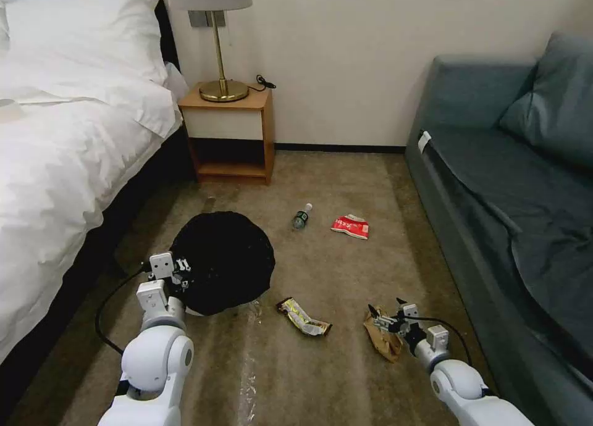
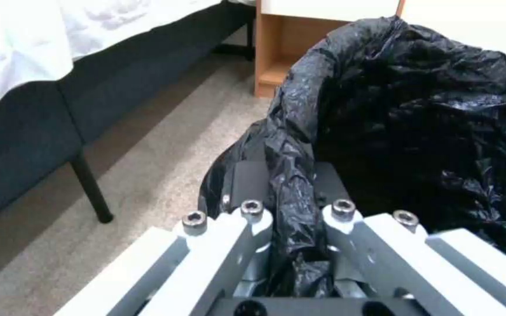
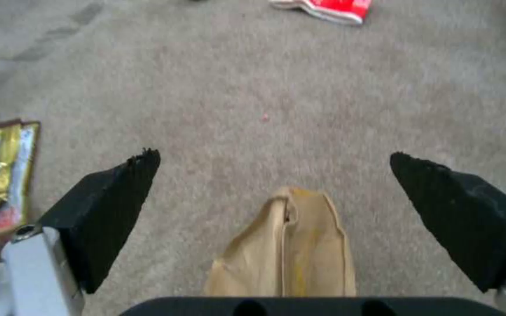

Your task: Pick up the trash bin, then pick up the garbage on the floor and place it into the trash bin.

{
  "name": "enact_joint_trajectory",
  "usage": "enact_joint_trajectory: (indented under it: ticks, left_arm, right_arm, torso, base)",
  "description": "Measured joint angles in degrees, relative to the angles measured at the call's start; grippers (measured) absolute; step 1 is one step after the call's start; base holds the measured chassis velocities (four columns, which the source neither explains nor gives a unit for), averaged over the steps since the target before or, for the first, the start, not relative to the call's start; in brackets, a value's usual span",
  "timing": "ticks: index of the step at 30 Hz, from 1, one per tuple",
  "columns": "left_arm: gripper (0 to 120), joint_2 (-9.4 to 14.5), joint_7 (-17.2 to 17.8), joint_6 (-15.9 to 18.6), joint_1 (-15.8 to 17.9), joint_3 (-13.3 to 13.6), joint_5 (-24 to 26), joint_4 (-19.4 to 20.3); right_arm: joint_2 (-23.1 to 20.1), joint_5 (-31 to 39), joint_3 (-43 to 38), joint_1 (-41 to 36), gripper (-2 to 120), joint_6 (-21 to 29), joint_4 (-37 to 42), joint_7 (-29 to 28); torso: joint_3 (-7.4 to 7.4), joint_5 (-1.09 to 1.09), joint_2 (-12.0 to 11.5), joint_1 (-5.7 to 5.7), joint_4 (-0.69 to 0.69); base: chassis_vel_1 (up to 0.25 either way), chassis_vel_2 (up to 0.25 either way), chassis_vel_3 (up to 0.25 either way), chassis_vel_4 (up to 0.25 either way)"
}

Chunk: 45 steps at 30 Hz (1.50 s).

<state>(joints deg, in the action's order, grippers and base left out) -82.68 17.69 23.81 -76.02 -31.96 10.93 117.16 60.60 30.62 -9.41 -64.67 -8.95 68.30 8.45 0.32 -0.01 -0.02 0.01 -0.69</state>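
Head view: right gripper (image 1: 387, 312) hangs spread over brown paper bag (image 1: 382, 342).

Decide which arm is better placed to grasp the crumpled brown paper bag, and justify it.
The right. Its open hand hovers directly over the crumpled brown paper bag, fingers straddling it, while the left hand is clamped on the black-lined white trash bin's rim.

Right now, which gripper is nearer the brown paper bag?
Right. The right gripper hangs open directly over the brown paper bag, jaws either side of it. The left gripper is across the floor, shut on the bin's rim.
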Motion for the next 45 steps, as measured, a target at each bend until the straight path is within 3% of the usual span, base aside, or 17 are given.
enact_joint_trajectory:
  ticks: [18, 21, 23, 27, 32, 45]
  left_arm:
    - [5, -0.07, 0.06, -0.01, -1.11, -1.18, -0.2, 1.36]
    - [5, 0.03, 0.14, -0.01, -1.14, -1.3, -0.21, 1.63]
    - [5, 0.11, 0.21, 0.02, -1.14, -1.51, -0.17, 1.96]
    - [5, 0.11, 0.26, 0.02, -1.17, -1.54, -0.17, 1.98]
    - [5, -0.02, 0.33, 0.02, -1.17, -1.54, -0.15, 1.99]
    - [5, 0.12, 0.45, 0.02, -1.19, -1.54, -0.14, 2.04]
  right_arm:
    - [2.1, 0.24, 2.26, 3.33, 99, 0.44, -9.46, 1.8]
    - [2.19, 0.17, 2.41, 3.65, 91, 0.19, -10.56, 2.23]
    - [2.36, 0.0, 2.47, 4.11, 75, -0.51, -12.15, 2.71]
    - [2.28, 0.0, 2.47, 4.17, 66, -0.62, -12.27, 2.71]
    - [2.58, 0.01, 2.33, 4.19, 43, -0.77, -12.27, 2.53]
    - [3.57, -0.82, 1.4, 3.55, 1, -1.4, -12.22, 2.29]
  torso:
    - [0.0, 0.0, 0.0, 0.0, 0.0]
    - [0.0, -0.01, 0.0, 0.0, 0.0]
    - [0.0, 0.0, 0.0, 0.0, 0.0]
    - [0.0, 0.0, 0.0, 0.0, 0.0]
    - [0.0, 0.0, 0.0, 0.0, 0.0]
    - [0.0, 0.0, 0.0, 0.0, 0.0]
  base:
    - [0.0, 0.0, 0.0, 0.0]
    - [0.0, 0.0, 0.0, 0.0]
    - [0.0, 0.0, 0.0, 0.0]
    - [0.0, 0.0, 0.0, 0.0]
    - [0.0, 0.0, 0.0, 0.0]
    - [0.0, 0.0, 0.0, 0.0]
